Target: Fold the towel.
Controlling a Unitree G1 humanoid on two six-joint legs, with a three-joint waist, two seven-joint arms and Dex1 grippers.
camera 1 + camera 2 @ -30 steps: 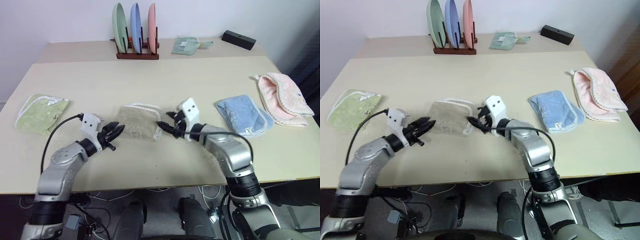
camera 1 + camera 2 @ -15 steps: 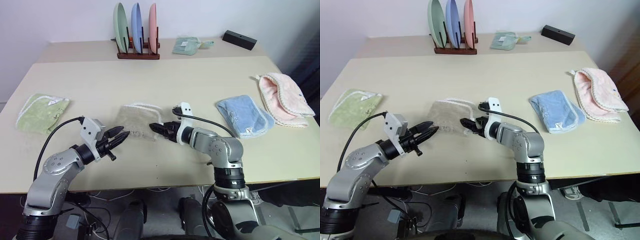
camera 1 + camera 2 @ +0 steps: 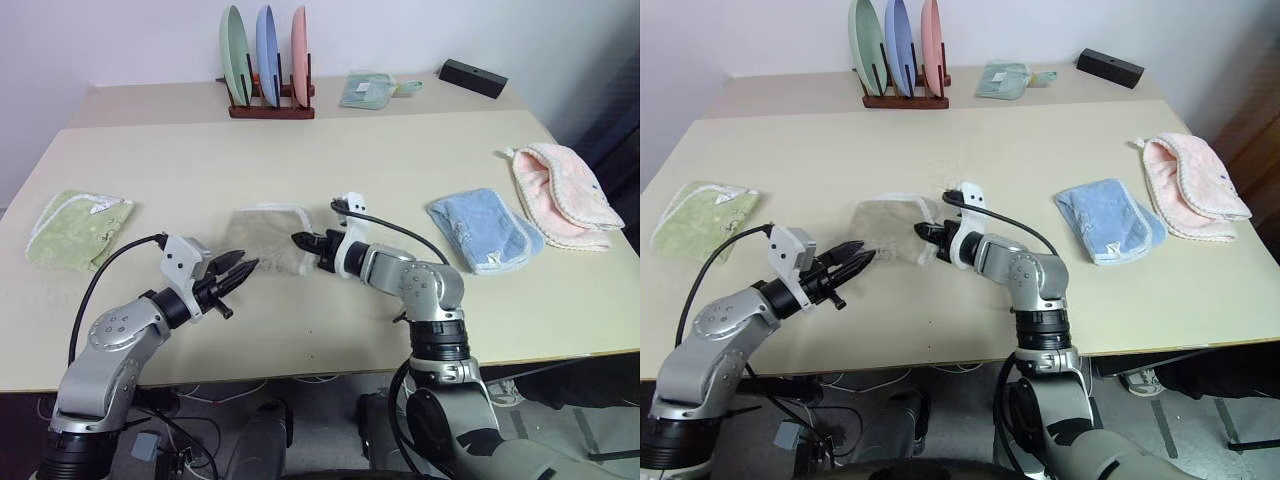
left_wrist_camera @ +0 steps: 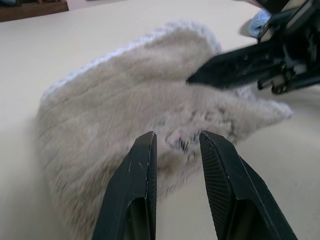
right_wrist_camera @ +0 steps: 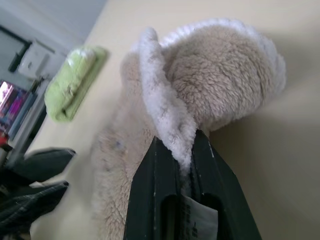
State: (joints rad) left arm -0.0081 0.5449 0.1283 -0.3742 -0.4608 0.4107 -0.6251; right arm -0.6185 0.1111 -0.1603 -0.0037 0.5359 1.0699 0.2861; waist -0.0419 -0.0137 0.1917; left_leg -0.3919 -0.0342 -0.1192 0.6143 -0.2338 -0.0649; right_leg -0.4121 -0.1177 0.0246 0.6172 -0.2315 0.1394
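Two right-gripper (image 5: 185, 165) jaws clamped on towel (image 5: 210, 95) edge

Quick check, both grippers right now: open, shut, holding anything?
Left gripper: open, holding nothing, fingers just short of the towel.
Right gripper: shut on the towel's white corded edge.

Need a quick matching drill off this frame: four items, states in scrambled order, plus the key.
Items:
1. towel
2. right gripper
3. left gripper
4. green cloth

States:
A. open, just short of the towel's near edge
B. flat by the table's left edge, untouched
C. mid-table, white edging pinched
D. shut on the towel's edge

Pairs: 1-C, 2-D, 3-A, 4-B
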